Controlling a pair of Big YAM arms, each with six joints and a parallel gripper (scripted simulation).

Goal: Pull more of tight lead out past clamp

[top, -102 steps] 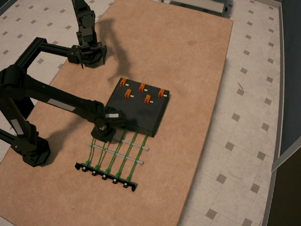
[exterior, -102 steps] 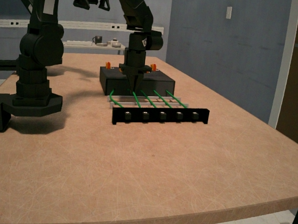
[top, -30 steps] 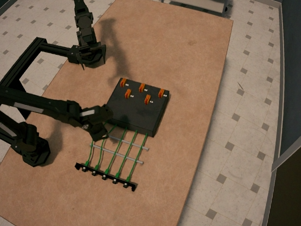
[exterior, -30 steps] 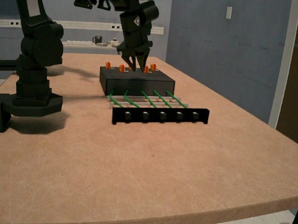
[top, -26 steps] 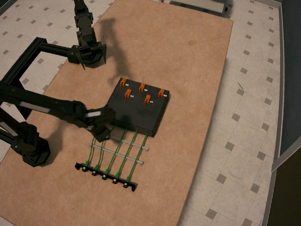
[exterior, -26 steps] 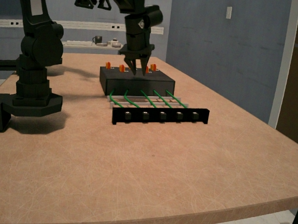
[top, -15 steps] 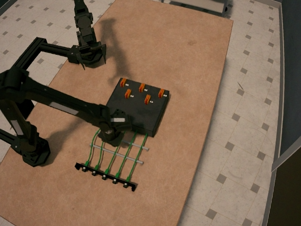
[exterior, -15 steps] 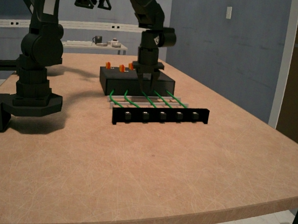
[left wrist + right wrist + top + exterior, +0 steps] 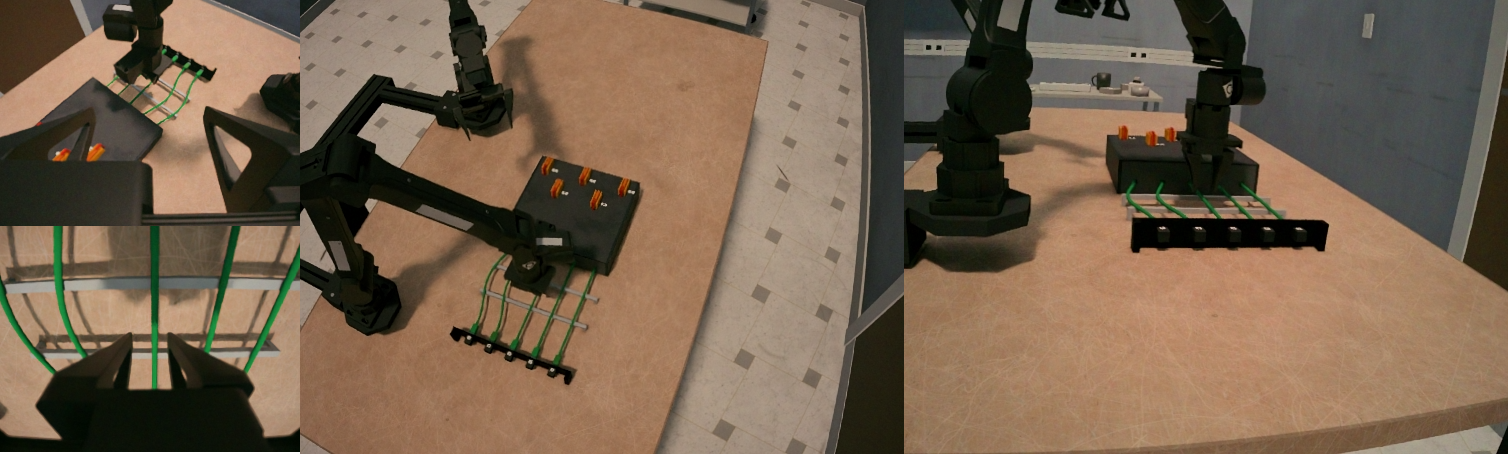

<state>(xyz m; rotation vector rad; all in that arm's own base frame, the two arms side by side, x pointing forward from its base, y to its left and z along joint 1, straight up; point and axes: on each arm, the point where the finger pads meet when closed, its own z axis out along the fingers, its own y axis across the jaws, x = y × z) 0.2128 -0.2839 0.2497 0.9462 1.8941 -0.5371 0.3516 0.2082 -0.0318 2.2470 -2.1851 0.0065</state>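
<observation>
1. Right tool [image 9: 1206, 187] [image 9: 155, 78] [image 9: 150, 337] points down over the leads, in front of the box. Its fingers stand partly apart; nothing is pinched.
2. Middle green lead [image 9: 527, 320] [image 9: 1208, 202] [image 9: 154, 316] runs between those fingers in the right wrist view. Contact with either finger: cannot tell.
3. Left tool [image 9: 487, 112] [image 9: 1100, 12] [image 9: 149, 111] is spread wide and holds nothing. It hangs above the bench [image 9: 650, 110] [image 9: 1214, 350] [image 9: 185, 165], well apart from the leads.
4. Five green leads in all, each running from the front face of the dark box [image 9: 600, 230] [image 9: 1184, 172] [image 9: 120, 117] to a black rail [image 9: 500, 346] [image 9: 1181, 235] [image 9: 209, 75]. Green plugs [image 9: 514, 345] [image 9: 187, 65] sit at the rail.
5. Shape of leads: the two on the left of the exterior view bend noticeably; the other three look straighter. Tightness cannot be judged from this.
6. Two light grey bars [image 9: 570, 321] [image 9: 1276, 213] [image 9: 170, 114] [image 9: 110, 284] lie crosswise beneath the leads, between box and rail.
7. Orange handles [image 9: 585, 176] [image 9: 1151, 138] [image 9: 96, 152], five of them, stand on top of the box. Neither tool is touching one. Their letters are too small to read.
</observation>
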